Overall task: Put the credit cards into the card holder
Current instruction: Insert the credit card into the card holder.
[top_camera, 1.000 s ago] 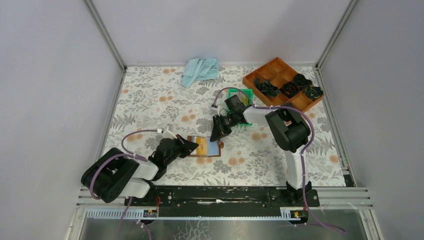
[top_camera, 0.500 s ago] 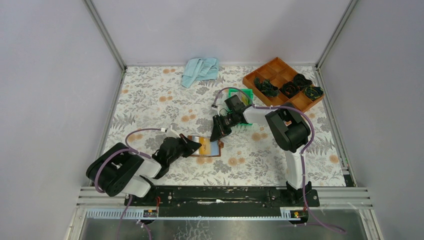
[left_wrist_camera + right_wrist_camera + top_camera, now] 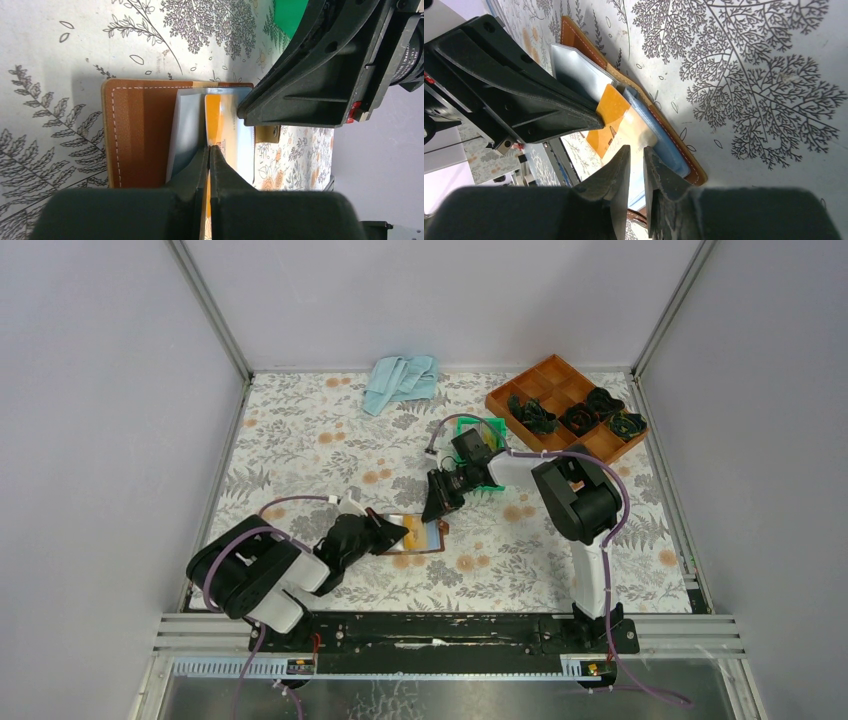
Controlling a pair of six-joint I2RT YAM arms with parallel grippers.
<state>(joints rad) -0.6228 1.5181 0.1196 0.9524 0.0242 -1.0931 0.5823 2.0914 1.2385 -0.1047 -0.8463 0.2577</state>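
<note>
Now you're pinching gold card [image 3: 214,117] tight in left gripper [image 3: 209,150], angling it low for slot in card holder [image 3: 140,135] lying open on table; right gripper [image 3: 636,150], fingers nearly together, steadying far end, its grip unclear.

Your right hand [image 3: 636,150] at bottom of frame: fingers nearly together with narrow slit between, tips over pale end of gold-tan card [image 3: 613,112]. Pinch or mere touch, you cannot tell from here. Card lies on brown card holder [image 3: 572,36], flat on floral bench [image 3: 749,75]. Grey card [image 3: 574,75] sits beside it toward holder's far end, light blue card [image 3: 663,145] beneath it along stitched edge. Left hand [image 3: 596,120] reaches in from left, black tip down on card's orange half.
</note>
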